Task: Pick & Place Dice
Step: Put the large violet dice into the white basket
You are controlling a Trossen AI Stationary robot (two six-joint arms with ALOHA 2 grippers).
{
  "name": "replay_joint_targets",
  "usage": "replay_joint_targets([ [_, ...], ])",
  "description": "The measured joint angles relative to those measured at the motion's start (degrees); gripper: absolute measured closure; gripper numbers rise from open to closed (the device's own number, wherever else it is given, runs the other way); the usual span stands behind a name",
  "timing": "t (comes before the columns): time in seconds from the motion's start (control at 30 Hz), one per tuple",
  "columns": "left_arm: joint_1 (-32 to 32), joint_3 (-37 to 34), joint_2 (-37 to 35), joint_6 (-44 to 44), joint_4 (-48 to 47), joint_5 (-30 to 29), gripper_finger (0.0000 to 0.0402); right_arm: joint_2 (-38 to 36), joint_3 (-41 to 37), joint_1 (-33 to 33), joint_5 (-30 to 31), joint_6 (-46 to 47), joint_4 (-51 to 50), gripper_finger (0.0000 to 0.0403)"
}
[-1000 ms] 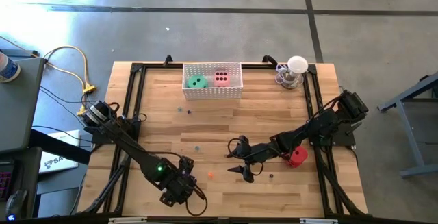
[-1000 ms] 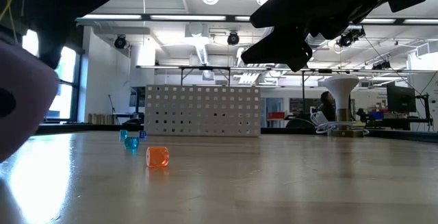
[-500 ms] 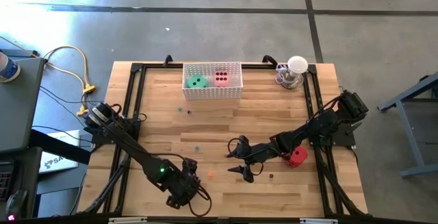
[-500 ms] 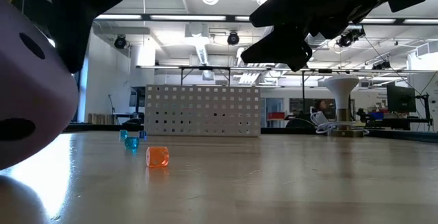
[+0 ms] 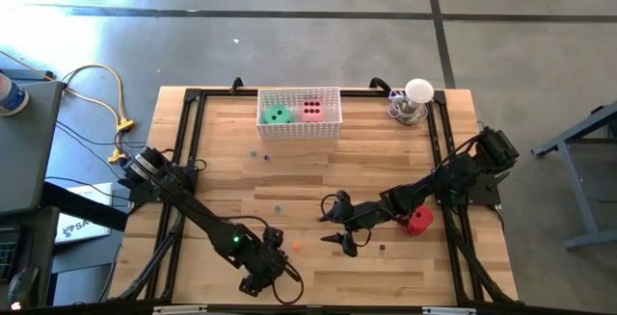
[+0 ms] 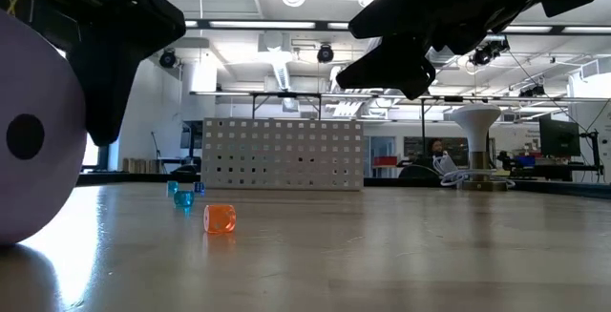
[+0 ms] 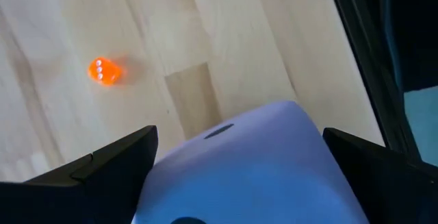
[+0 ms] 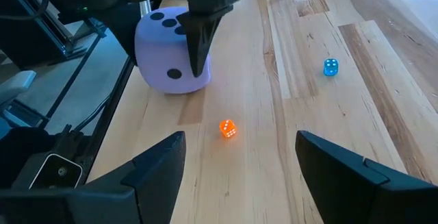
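Purple die, as we see it, sits on the table between our left gripper's spread fingers, while our right gripper hovers open nearby.

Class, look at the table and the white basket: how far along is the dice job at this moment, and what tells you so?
Done: the green die and pink die sit in the white basket. In hand: the left gripper stands open around the purple die, which rests on the table. Left: the red die lies under the right arm, whose right gripper hangs open, empty.
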Motion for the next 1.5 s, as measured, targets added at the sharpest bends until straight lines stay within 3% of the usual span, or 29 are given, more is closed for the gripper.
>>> replay_joint_targets([
  [0.2,1.06,-2.86,-0.15,0.83,5.37,2.83,0.0002,0.00,0.00,0.00,0.00,0.01,-0.02,0.0135],
  [0.47,2.95,-3.16,-0.15,3.35,5.78,8.21,0.0002,0.00,0.00,0.00,0.00,0.01,-0.03,0.0135],
  [1.1,3.29,-3.52,-0.02,4.95,8.41,9.94,0.0006,0.00,0.00,0.00,-0.01,-0.02,-0.07,0.0135],
  [1.33,4.39,-6.85,-0.21,5.93,15.60,13.44,0.0018,0.00,0.00,0.00,-0.03,0.01,-0.04,0.0135],
  [1.5,4.44,-7.09,-0.93,7.01,15.17,13.92,0.0026,0.00,0.00,0.00,-0.19,0.01,-0.04,0.0135],
])
